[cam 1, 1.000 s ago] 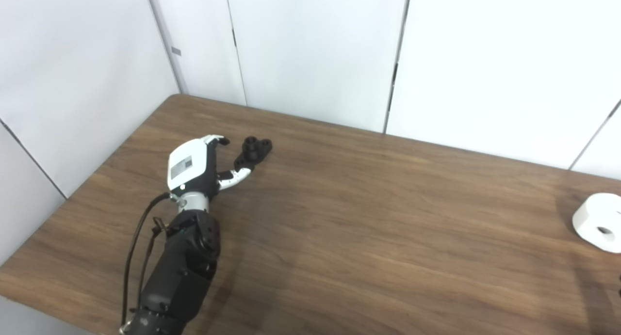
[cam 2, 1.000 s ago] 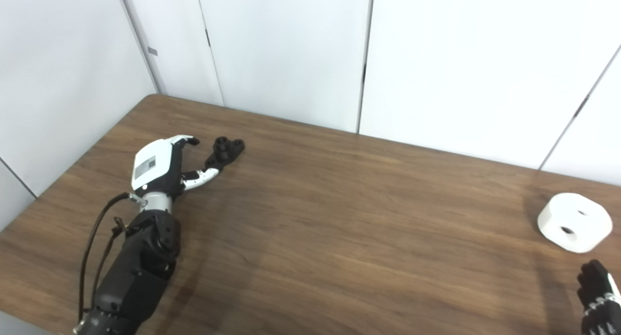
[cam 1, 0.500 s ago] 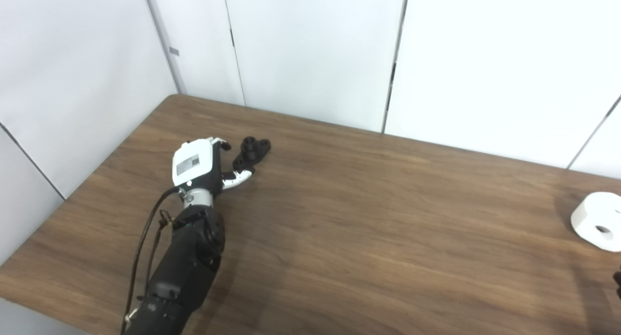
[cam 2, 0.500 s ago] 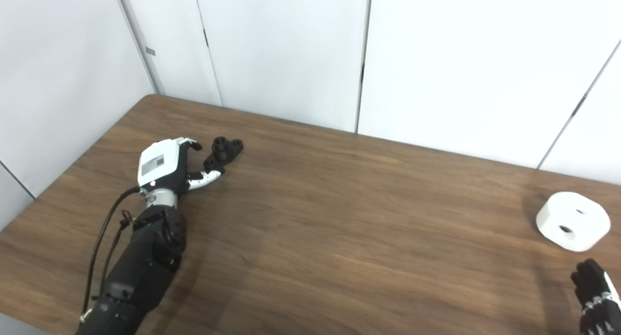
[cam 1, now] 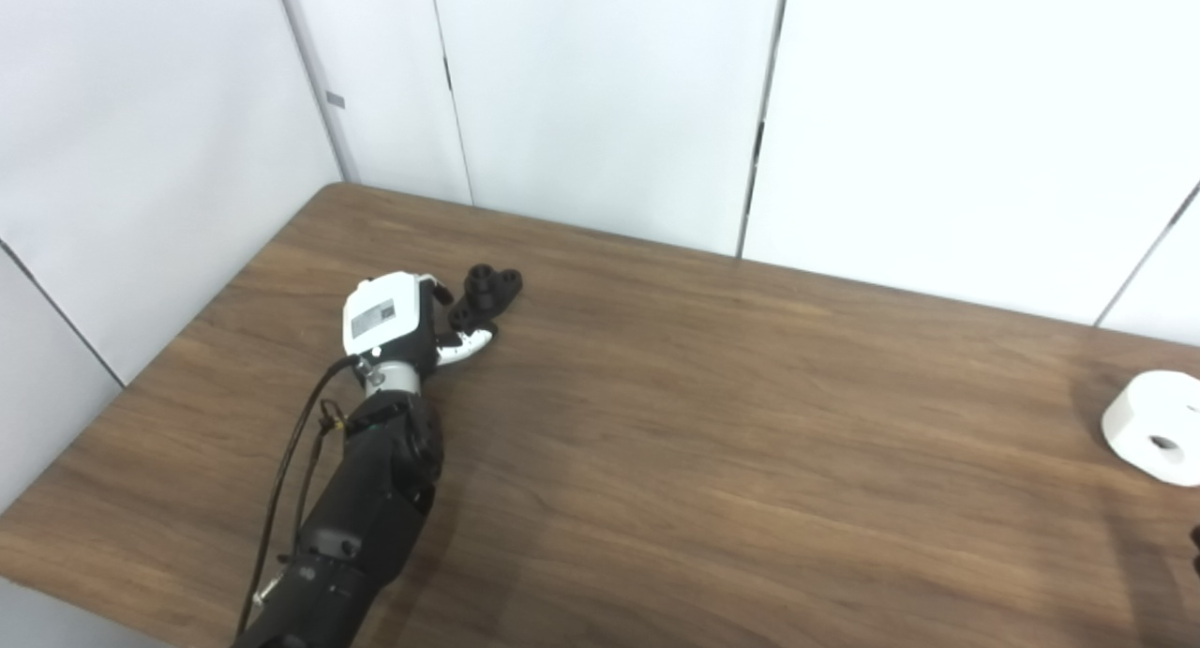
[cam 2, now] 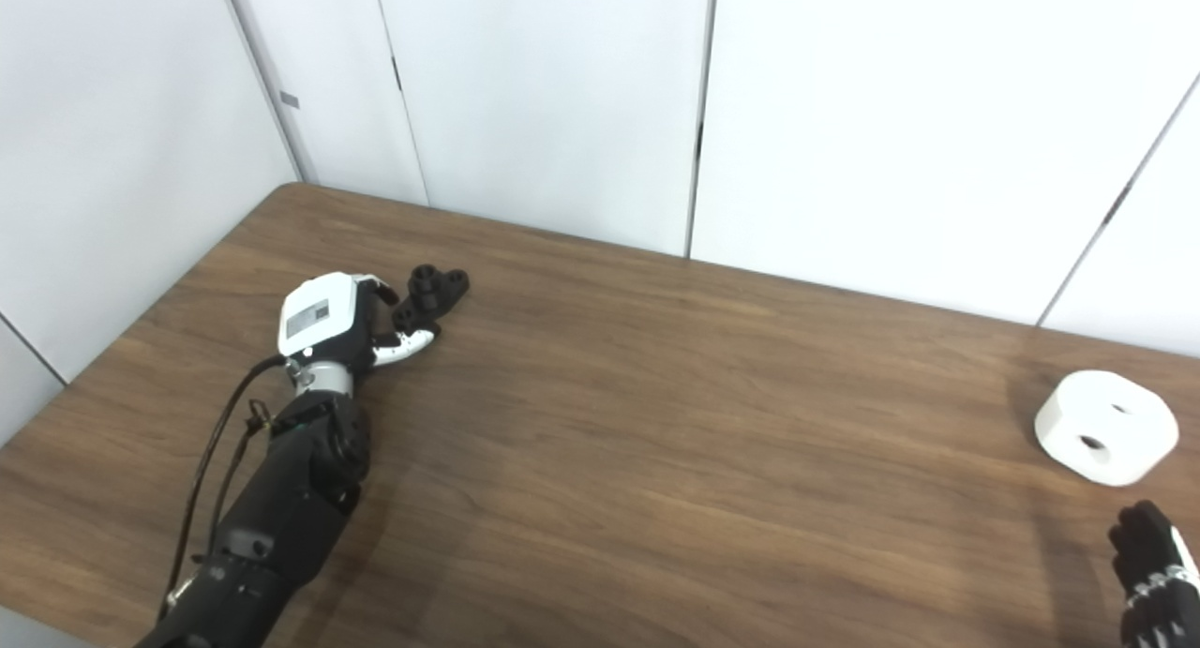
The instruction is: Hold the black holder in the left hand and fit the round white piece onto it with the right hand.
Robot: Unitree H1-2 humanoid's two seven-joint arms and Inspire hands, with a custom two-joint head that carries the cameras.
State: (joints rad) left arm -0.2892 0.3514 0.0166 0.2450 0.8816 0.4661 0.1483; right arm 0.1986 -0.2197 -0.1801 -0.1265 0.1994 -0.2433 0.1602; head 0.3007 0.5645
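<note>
Left eye: the left hand (cam 1: 398, 320) is reaching the black holder (cam 1: 486, 292) on the table (cam 1: 712, 442), fingers apart around its near end. Right eye: the white piece (cam 2: 1106, 428) is lying far right; the right hand (cam 2: 1151, 573) is barely showing, grip unclear.

Left hand (cam 2: 328, 324) at the black holder (cam 2: 429, 294) on the wooden surface (cam 2: 656, 423), fingers (cam 2: 405, 346) beside it. White piece (cam 2: 1106, 428) far right; right hand (cam 2: 1151, 573) near it, apart.
</note>
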